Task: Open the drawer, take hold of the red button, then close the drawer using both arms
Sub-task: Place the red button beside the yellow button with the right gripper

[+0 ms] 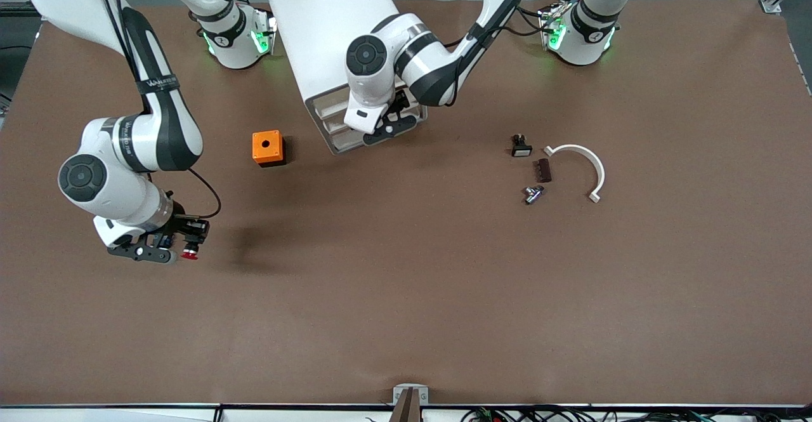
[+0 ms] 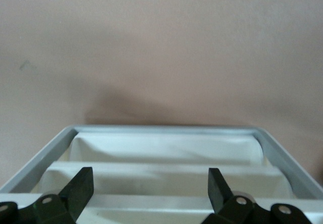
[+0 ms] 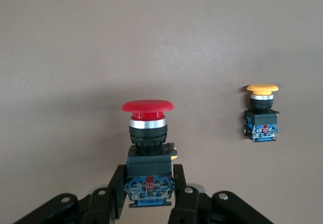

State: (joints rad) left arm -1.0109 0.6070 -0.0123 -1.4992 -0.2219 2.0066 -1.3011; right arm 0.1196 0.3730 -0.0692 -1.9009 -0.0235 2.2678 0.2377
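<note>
Button out of drawer and in right arm's hold; drawer still open.

Right gripper (image 3: 150, 204), jaws closed on the button (image 3: 148, 148) by its black-and-blue body, red cap up, is hanging over bare counter (image 1: 406, 295) at about 7 o'clock from the orange box (image 1: 267, 148). Left gripper (image 2: 146, 189), jaws spread wide and gripping nothing, is sitting at the front of the white drawer unit (image 1: 336, 60). Judged: grab done; left has yet to shut the drawer, whose front stands well out.
</note>
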